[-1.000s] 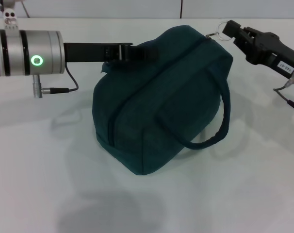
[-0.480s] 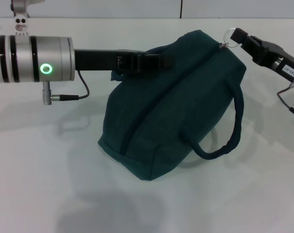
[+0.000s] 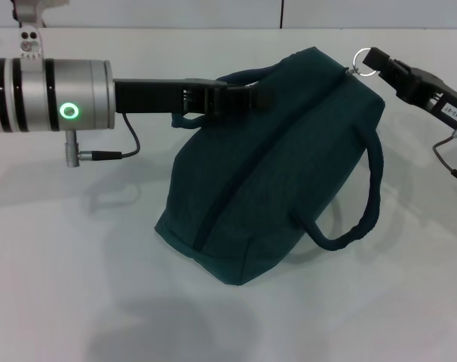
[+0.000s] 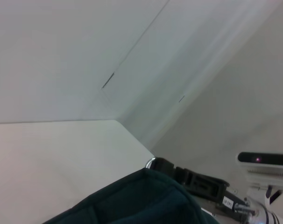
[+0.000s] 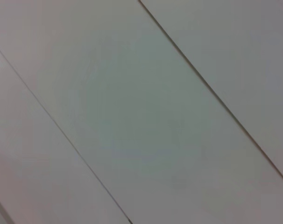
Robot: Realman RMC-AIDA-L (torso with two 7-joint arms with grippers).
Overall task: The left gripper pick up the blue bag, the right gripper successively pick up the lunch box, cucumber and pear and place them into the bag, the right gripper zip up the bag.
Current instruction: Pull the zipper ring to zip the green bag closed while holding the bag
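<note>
While the white table (image 3: 78, 286) spreads under everything, the blue bag (image 3: 274, 166) sits near its middle, tilted, its far end raised and its near corner resting on the surface, with one carry handle (image 3: 360, 211) looping down its right side. Reaching in level from the left, the left arm (image 3: 47, 94) shows a silver cylinder with a glowing green ring; its black left gripper (image 3: 240, 96) is clamped on the bag's body fabric at the top edge. From the right, the right arm reaches about level toward the bag's raised end, where the right gripper (image 3: 372, 62) is closed on the metal zipper ring (image 3: 363, 60). A small white label (image 3: 449, 111) on that arm carries print too small to read.
</note>
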